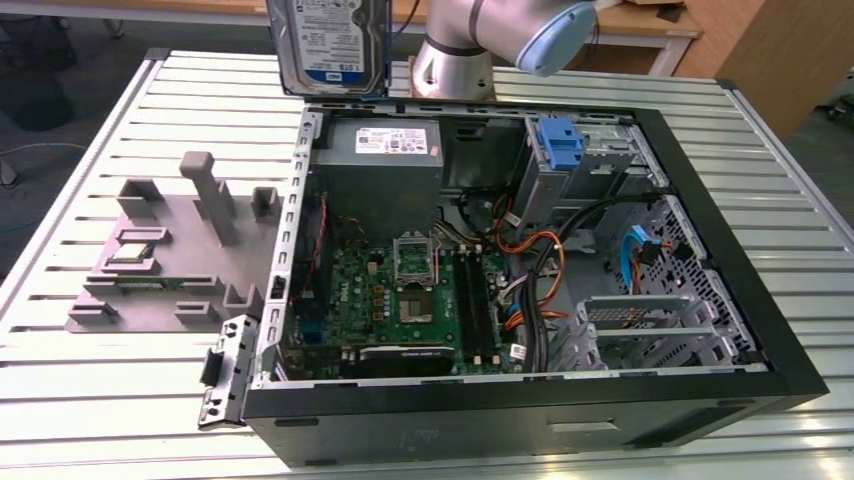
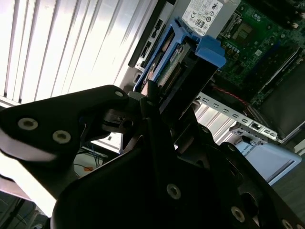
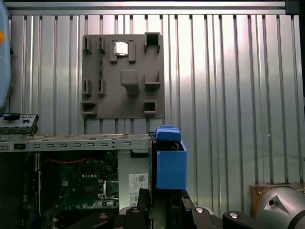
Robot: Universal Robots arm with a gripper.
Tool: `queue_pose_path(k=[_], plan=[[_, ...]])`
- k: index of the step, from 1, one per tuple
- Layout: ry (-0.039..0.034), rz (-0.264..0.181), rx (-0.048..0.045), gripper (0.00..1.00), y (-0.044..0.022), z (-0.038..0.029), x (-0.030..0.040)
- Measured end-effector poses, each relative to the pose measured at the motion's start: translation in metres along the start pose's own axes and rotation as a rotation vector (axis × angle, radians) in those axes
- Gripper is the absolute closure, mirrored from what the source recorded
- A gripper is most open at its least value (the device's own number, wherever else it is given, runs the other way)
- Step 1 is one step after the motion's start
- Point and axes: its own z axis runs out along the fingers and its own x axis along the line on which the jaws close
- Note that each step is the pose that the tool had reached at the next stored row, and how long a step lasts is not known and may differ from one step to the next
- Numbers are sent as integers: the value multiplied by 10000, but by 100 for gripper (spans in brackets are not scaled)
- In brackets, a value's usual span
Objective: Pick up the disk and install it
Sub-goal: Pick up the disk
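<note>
The disk (image 1: 330, 42) hangs upright in the air above the back corner of the open computer case (image 1: 534, 420), on the exterior view's left, its blue-and-white label facing the camera. In both wrist views its blue carrier (image 2: 183, 52) (image 3: 170, 162) juts out from between the black fingers (image 2: 157, 119) of my gripper (image 3: 162, 212), which is shut on it. Below the disk lie the case's edge and the grey power-supply box (image 1: 380, 140).
Inside the case are the green motherboard (image 1: 400, 300), loose cables, a bare blue bracket (image 1: 563, 140) in the rear bay and a metal drive cage (image 1: 641, 330). A grey fixture plate (image 1: 160, 260) lies on the slatted table beside the case. The arm's base (image 1: 461, 50) stands behind.
</note>
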Motion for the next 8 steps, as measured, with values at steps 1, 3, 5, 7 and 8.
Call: queue_pose_path(k=[1,3,5,7,8], plan=[[1,0,-2,65,-3,1,9],[1,0,-1,65,-6,3,33],[1,0,-1,65,-7,4,60],[0,0,0,65,-8,6,88],[0,0,0,65,-9,7,103]])
